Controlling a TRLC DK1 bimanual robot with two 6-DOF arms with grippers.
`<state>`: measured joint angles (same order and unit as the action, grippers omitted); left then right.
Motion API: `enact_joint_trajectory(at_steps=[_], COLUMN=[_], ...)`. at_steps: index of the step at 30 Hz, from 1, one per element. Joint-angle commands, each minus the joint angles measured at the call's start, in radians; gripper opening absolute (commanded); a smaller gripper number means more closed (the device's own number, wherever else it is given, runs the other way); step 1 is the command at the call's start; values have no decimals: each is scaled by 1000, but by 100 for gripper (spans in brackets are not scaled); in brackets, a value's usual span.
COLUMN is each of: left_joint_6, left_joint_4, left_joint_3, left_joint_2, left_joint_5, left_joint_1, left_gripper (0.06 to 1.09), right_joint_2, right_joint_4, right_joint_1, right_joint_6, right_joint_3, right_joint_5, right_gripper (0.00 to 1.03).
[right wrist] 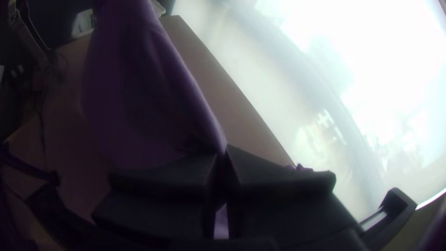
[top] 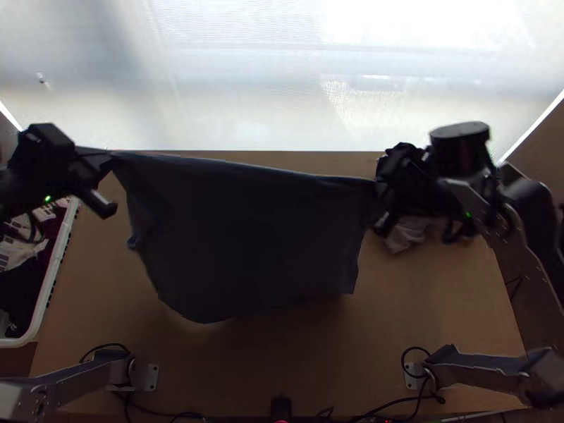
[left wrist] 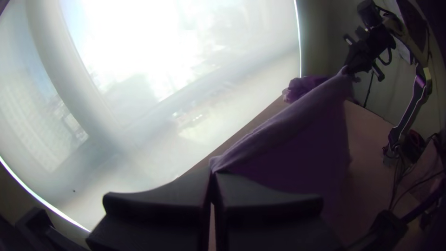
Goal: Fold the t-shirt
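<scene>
"Stating the hold first: where is the garment, and how is it secured?"

"The dark, soft-fabric t-shirt is suspended between the two arms over the light wooden counter. The black, wide-fingered left gripper has its jaws clamped on one corner of the upper edge; the matching right gripper has its jaws clamped on the other. The edge between them runs nearly straight. Whether the lower part touches the wood, I cannot tell."

"Recommended handling?"

"In my judgement, lay it down before folding. Keep both corners level and the edge lightly taut, as each pinch is small and a hard pull could free it. Let the hanging edge land first, then lower the held edge so the panel settles flat. The pale, crumpled cloth near the right gripper should be avoided; it could end up under the shirt."

"Markings?"

"No brand, label or lettering is legible on the garment. Items in the white-rimmed bin carry small marks, too fine to read."
</scene>
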<state>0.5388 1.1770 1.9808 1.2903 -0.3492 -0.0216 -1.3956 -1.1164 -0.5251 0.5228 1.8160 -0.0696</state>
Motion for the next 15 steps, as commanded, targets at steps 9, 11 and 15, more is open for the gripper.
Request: enact_joint_trajectory(at_steps=[9, 11, 15], left_joint_6=[138, 139, 158], left_joint_4=[-479, -533, -590], left_joint_3=[-273, -237, -112], left_joint_2=[435, 520, 688], left_joint_5=[-50, -37, -2], left_joint_1=[97, 106, 107], left_gripper=[9, 9, 9], right_joint_2=[-537, -602, -734], right_joint_4=[202, 236, 285], right_joint_1=[105, 135, 188], right_joint_6=[109, 131, 137], right_joint_3=[101, 141, 287], right_joint_5=[-55, -52, 36], right_gripper=[3, 3, 3])
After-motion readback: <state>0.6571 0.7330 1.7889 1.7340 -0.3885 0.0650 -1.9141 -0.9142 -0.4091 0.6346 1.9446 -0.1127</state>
